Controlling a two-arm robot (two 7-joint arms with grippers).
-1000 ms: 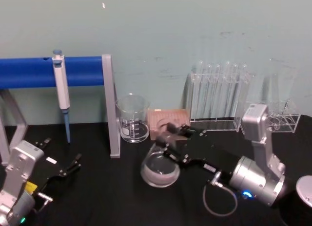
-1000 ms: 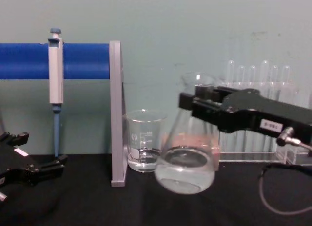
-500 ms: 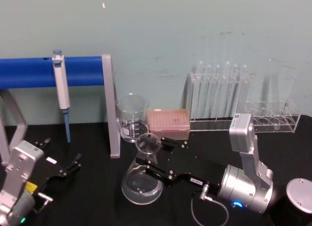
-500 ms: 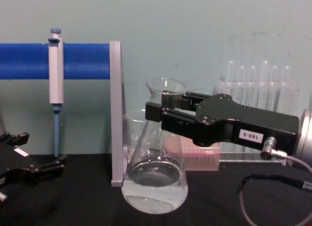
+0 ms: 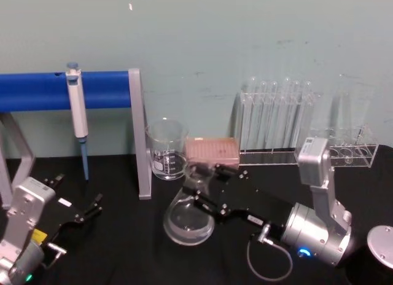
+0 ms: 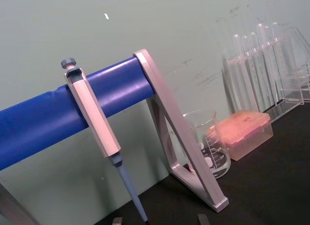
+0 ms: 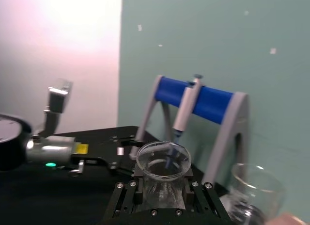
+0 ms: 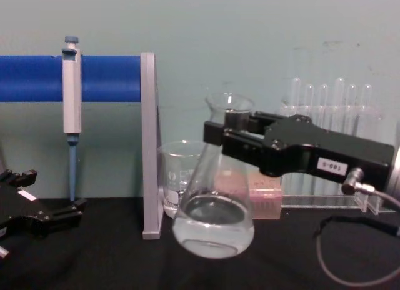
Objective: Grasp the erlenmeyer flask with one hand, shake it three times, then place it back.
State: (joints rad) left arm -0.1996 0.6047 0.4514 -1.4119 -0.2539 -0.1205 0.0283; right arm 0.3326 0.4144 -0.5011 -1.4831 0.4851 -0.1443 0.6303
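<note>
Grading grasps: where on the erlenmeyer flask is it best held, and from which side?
Take the erlenmeyer flask by its narrow neck under the flared rim, level from the robot's right, as the right claw does. The neck fits inside the claw and the rim should stop slipping; the cone is too wide. The left claw sits parked at left.

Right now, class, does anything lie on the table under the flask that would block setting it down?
Nothing visible does. The right end effector holds the flask by its neck, tilted over bare table; the beaker and pink box stand behind it.
</note>
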